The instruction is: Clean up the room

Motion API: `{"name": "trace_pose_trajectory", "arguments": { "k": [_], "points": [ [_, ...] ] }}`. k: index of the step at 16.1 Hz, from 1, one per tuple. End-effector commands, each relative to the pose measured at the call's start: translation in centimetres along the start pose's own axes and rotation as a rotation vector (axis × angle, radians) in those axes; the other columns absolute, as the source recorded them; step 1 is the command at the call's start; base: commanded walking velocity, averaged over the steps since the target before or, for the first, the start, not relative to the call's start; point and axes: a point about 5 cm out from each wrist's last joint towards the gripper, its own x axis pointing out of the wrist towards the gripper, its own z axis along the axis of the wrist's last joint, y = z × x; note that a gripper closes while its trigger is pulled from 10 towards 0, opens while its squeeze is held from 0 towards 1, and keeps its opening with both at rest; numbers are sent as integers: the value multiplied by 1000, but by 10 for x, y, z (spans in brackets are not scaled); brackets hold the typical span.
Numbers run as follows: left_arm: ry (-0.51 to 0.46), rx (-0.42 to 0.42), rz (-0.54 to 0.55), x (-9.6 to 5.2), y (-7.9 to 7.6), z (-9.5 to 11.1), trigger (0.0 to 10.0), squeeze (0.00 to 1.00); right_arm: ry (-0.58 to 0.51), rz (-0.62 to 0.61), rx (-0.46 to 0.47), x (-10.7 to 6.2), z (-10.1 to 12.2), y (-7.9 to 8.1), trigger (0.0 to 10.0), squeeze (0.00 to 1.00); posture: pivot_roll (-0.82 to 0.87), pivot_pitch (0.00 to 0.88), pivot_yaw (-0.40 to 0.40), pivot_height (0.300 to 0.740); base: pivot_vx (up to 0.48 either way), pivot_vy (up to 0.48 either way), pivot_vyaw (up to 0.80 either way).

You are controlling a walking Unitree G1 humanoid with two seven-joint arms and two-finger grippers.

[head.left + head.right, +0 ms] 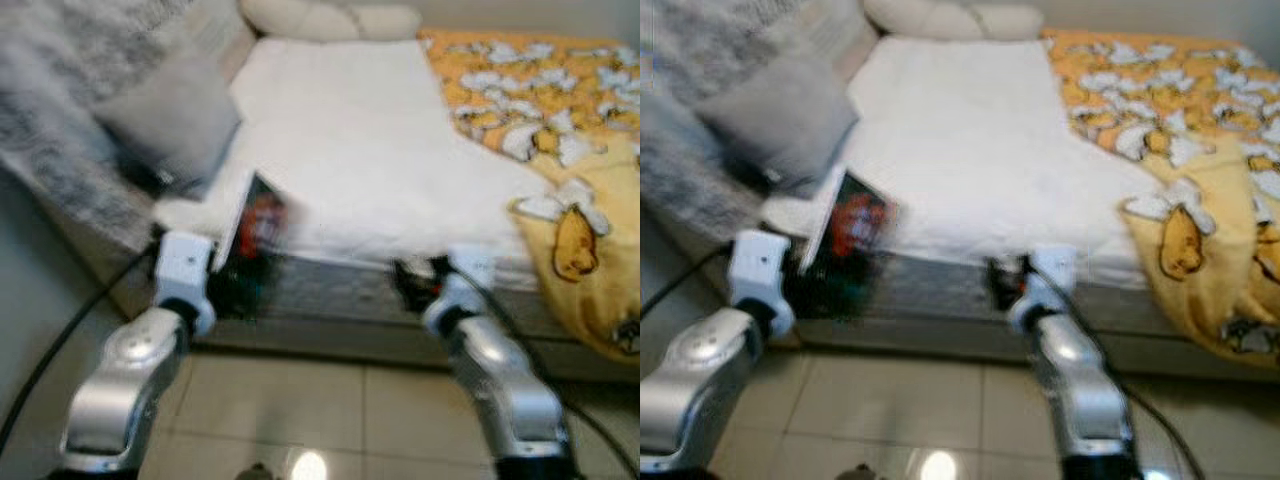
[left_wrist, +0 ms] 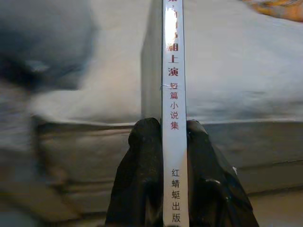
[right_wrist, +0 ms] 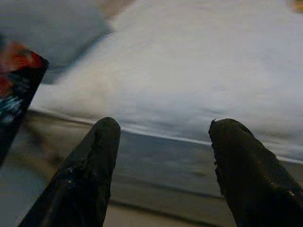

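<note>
My left gripper [image 1: 235,265] is shut on a thin book [image 1: 258,232] with a dark cover and red picture, held upright at the bed's front edge. The left wrist view looks straight at the book's white spine [image 2: 174,109] with red and dark characters, clamped between the two black fingers [image 2: 142,165]. My right gripper [image 1: 420,272] hangs open by the bed's front edge, further right. Its two black fingers [image 3: 90,165] stand well apart with nothing between them, and the book [image 3: 14,90] is off to one side.
A bed with a white sheet [image 1: 350,140] lies ahead. A yellow patterned duvet [image 1: 560,130] covers its right side and hangs over the edge. A grey pillow [image 1: 170,115] and grey fuzzy blanket [image 1: 60,90] lie at the left. Tiled floor [image 1: 330,410] lies below.
</note>
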Motion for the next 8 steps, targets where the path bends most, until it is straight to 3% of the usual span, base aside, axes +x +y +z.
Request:
{"name": "trace_pose_trajectory", "arguments": {
  "k": [1, 7, 8],
  "points": [
    [-42, 12, 13, 2, -1, 10, 10000, 0, -11, -34, -11, -2, 5, -10, 10000, 0, 77, 0, 22, 740, 0, 0, 0],
    [-104, -13, 56, 3, 7, 18, 10000, 0, -2, -34, -34, 1, 9, -7, 10000, 0, 71, 0, 25, 740, 0, 0, 0],
    [-105, -12, 56, 4, 7, 18, 10000, 0, -21, -51, -63, 3, 12, -9, 10000, 0, 69, 0, 26, 740, 304, 0, 0]
  ]
}}
